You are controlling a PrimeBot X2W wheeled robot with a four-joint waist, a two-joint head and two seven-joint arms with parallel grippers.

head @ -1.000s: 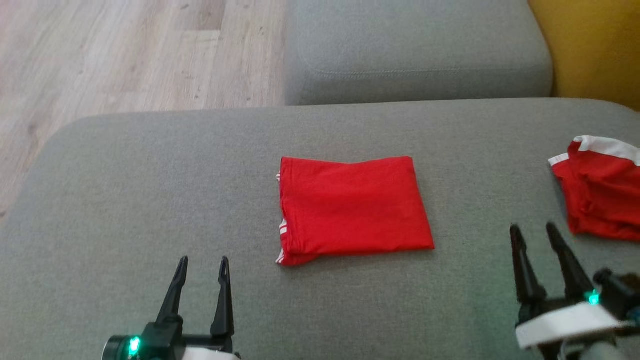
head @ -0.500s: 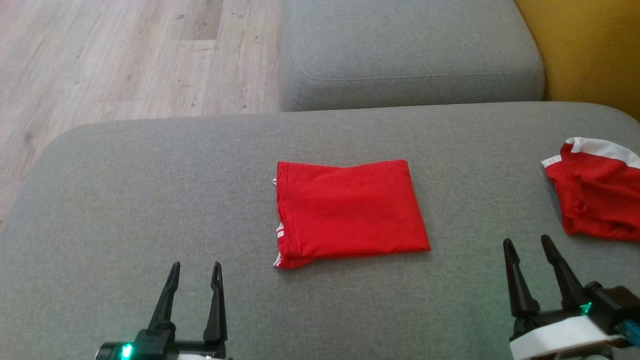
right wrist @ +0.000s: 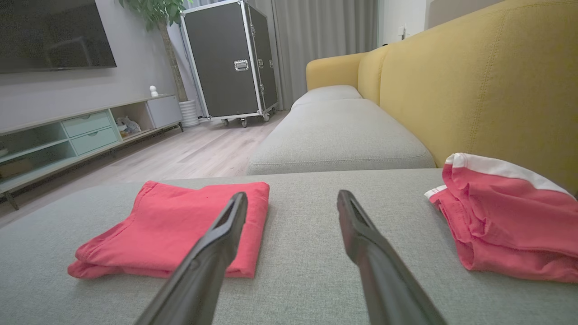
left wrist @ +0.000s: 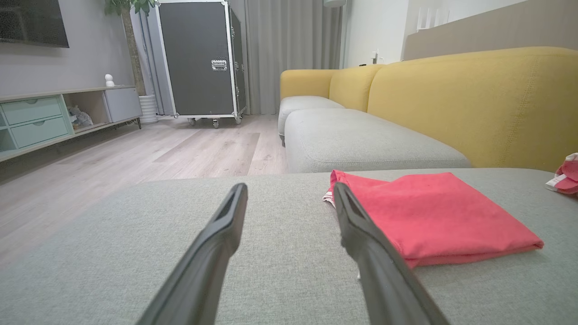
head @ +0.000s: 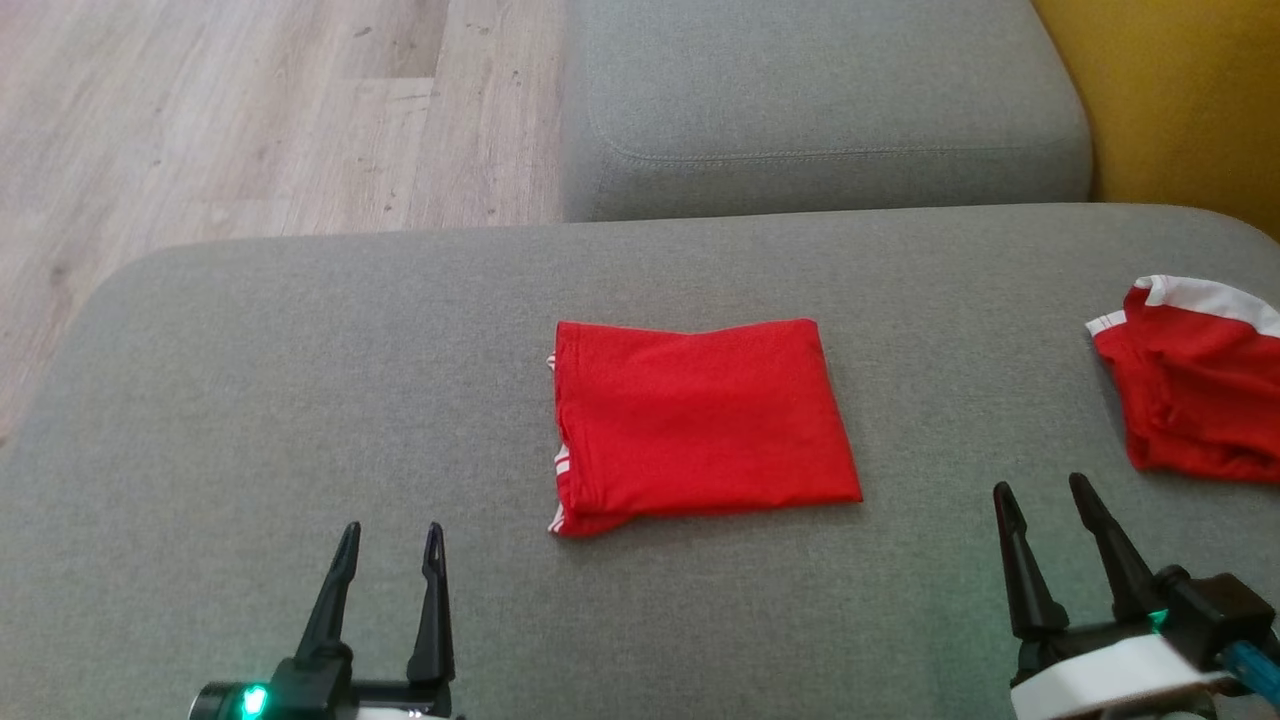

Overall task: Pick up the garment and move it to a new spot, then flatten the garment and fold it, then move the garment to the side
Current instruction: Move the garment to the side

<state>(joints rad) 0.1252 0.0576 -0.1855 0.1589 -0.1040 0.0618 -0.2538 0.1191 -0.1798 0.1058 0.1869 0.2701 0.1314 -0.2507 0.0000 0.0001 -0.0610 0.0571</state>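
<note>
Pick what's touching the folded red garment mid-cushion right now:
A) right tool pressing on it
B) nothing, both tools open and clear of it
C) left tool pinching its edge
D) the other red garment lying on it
B: the folded red garment lies alone on the grey cushion, the left tool and right tool stand open short of it, and the crumpled red-and-white garment lies apart at the right.

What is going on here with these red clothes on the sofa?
A robot is folding clothes on a grey cushion. The folded garment lies in the middle, untouched. The left gripper and right gripper hover open and empty, short of it. A crumpled garment, red with white trim, lies at the right. Moving the folded one aside is not yet done.
</note>
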